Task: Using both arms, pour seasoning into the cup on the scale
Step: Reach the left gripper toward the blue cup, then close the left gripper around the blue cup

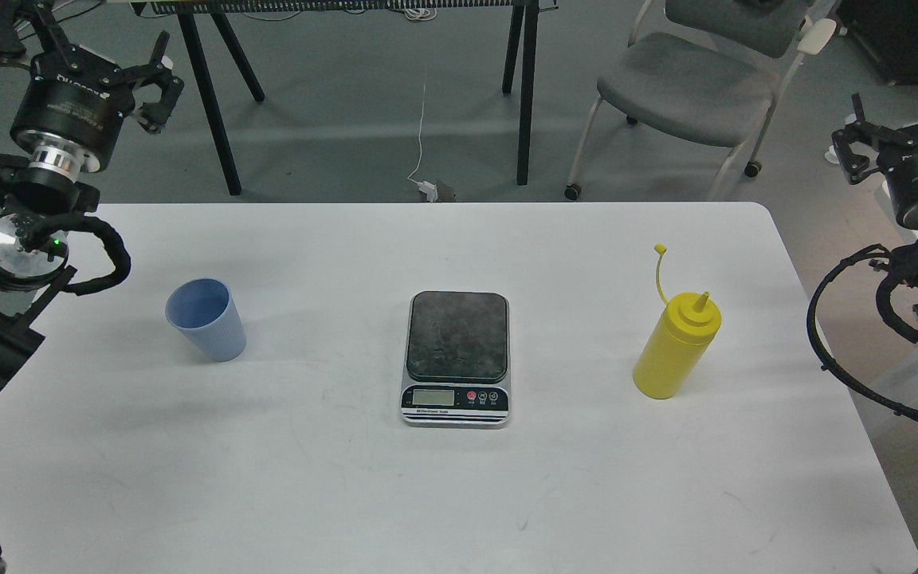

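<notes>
A light blue ribbed cup stands upright on the white table, left of centre. The scale lies at the table's middle, its dark plate bare. Right of it stands the yellow seasoning bottle, nozzle uncovered, its tethered cap sticking up on a thin strap. My left gripper hangs open beyond the table's far left corner, well away from the cup. Off the table's right side, my right gripper is open too, far from the bottle. Both hold nothing.
A grey office chair and black table legs stand on the floor behind the table. A white cable runs down to a plug on the floor. Cable loops of my arms hang over both side edges of the table.
</notes>
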`<state>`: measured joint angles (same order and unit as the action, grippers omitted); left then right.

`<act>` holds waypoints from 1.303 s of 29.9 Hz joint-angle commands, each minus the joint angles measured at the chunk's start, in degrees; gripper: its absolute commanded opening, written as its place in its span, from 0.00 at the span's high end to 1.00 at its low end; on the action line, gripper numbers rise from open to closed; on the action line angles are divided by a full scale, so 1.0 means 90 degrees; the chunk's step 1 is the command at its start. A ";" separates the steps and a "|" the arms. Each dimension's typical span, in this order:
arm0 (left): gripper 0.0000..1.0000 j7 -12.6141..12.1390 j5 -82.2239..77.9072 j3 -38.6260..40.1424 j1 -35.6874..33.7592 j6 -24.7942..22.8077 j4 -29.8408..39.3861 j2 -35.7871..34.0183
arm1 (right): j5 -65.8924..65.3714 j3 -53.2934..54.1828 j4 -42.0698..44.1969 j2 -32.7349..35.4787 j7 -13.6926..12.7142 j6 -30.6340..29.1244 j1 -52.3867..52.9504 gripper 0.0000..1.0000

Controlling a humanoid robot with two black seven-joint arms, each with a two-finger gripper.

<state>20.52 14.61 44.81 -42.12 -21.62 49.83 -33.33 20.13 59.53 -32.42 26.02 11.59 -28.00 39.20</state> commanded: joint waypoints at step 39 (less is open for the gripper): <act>0.19 -0.0132 -1.3117 -0.3034 0.0120 0.2431 0.0587 -0.1747 | -0.0020 0.0027 -0.0636 0.0449 0.0040 0.0000 -0.0547 0.00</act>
<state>19.20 -102.44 22.34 -40.91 -3.10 58.22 -49.87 19.95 59.82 -37.80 29.61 11.96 -28.00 34.32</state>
